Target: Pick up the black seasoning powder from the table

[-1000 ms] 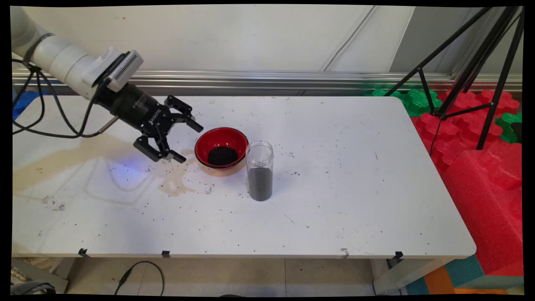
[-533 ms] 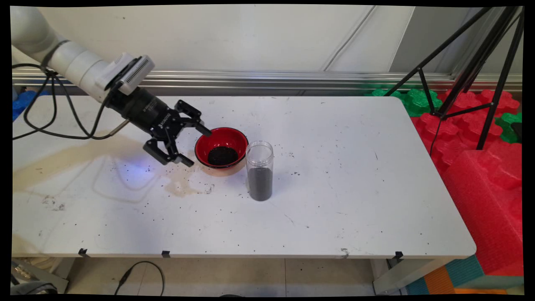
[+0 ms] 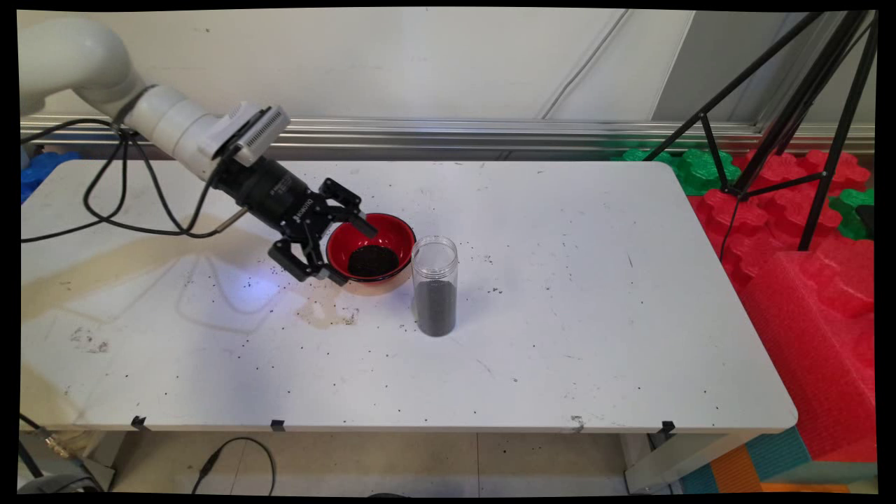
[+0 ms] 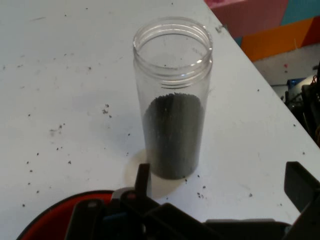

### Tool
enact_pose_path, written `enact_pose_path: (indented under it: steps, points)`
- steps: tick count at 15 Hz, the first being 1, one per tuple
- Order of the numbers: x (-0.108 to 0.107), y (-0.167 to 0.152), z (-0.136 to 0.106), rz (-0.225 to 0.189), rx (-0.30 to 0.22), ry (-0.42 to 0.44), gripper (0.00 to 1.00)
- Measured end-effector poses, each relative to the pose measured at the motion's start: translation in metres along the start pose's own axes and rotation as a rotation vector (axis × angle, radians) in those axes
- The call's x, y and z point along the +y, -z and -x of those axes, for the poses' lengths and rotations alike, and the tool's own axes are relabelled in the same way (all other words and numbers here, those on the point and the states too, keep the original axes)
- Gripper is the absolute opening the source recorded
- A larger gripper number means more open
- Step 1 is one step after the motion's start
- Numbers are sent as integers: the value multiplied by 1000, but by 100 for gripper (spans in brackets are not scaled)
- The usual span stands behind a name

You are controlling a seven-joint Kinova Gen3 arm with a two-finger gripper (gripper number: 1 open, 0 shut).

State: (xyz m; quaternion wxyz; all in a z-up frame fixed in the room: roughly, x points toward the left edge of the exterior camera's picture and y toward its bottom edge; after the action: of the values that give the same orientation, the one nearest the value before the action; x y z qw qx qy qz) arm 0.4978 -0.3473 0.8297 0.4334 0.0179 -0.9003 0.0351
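Note:
A red bowl with black granules in its bottom stands left of the table's middle. Just to its right is a clear open jar, about half full of the same black granules. My gripper is open at the bowl's left side, with one finger over the bowl's inside and the other outside its near-left rim. It holds nothing. In the hand view the jar stands upright ahead of the open gripper, and the bowl's red rim shows at the bottom left.
Loose black granules and my gripper's shadow lie on the white table near the bowl. A black tripod and red foam blocks stand off the table's right edge, with green foam pieces behind.
The arm has carried the open gripper rightward from the bare table up to the bowl's left rim. Bowl and jar have not moved.

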Motion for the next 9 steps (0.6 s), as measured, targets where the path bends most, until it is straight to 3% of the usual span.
enact_pose_path:
  steps: [9]
  points:
    - [-14, -38, 12, 24, 77, 41, 100]
